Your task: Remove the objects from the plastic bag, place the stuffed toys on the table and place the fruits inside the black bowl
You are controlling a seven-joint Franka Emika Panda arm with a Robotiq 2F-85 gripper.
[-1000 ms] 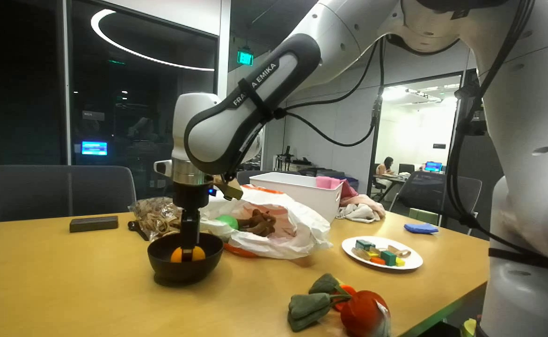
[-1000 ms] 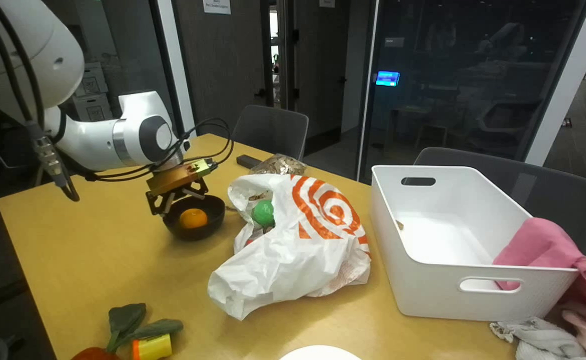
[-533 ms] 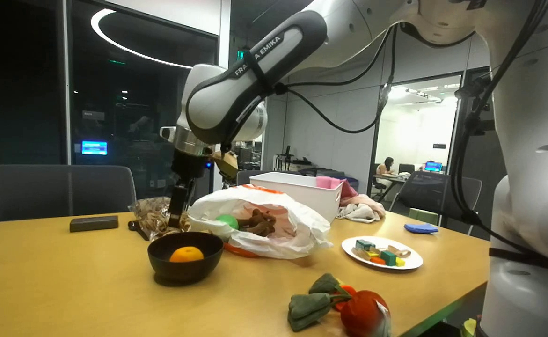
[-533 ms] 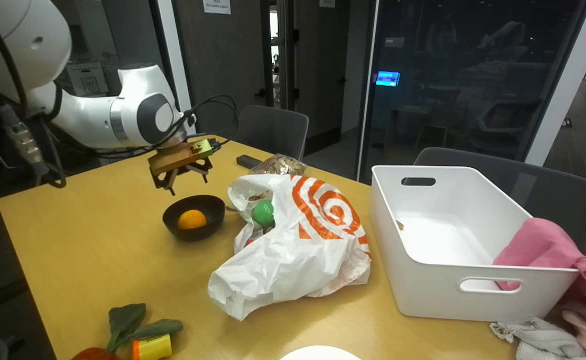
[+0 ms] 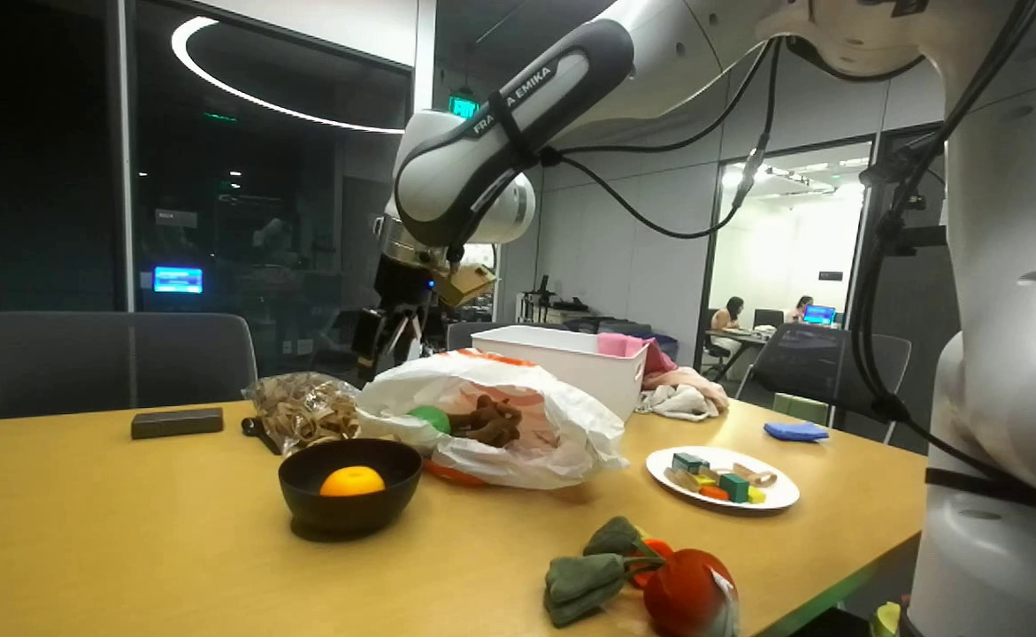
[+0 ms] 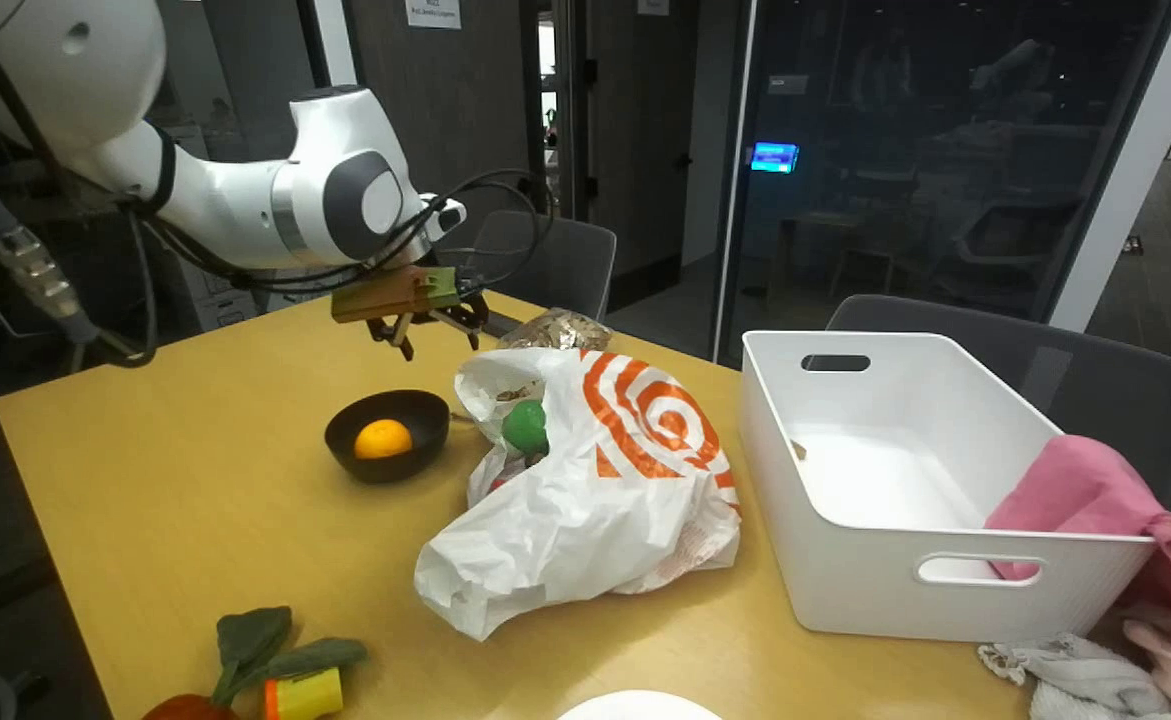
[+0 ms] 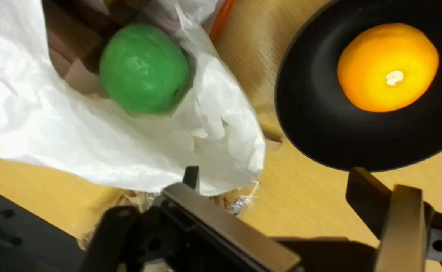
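Note:
My gripper (image 6: 441, 347) is raised over the table (image 5: 128, 548), fingers wide apart with nothing between them. In the wrist view the orange fruit (image 7: 388, 68) rests inside the black bowl (image 7: 319, 124), beyond the right finger. Next to the bowl lies the white plastic bag (image 6: 585, 540). At its mouth a green fruit (image 7: 143, 70) shows, and a brown stuffed toy (image 5: 489, 423) lies beside that fruit in the bag. A soft-looking toy with dark green leaves (image 5: 584, 584) and a red round body is on the table's near part. The bag's deeper contents are hidden.
A white plate (image 5: 787, 497) holds several blocks. Beyond the bag stands a tall white bin (image 6: 945, 590) with pink cloth over its rim. A clear bag of brown strips (image 5: 310, 411) and a dark block (image 5: 177, 423) lie behind the bowl.
My gripper has risen out of the black bowl, where the orange fruit stays behind, and moved across toward the plastic bag. Its fingers remain apart.

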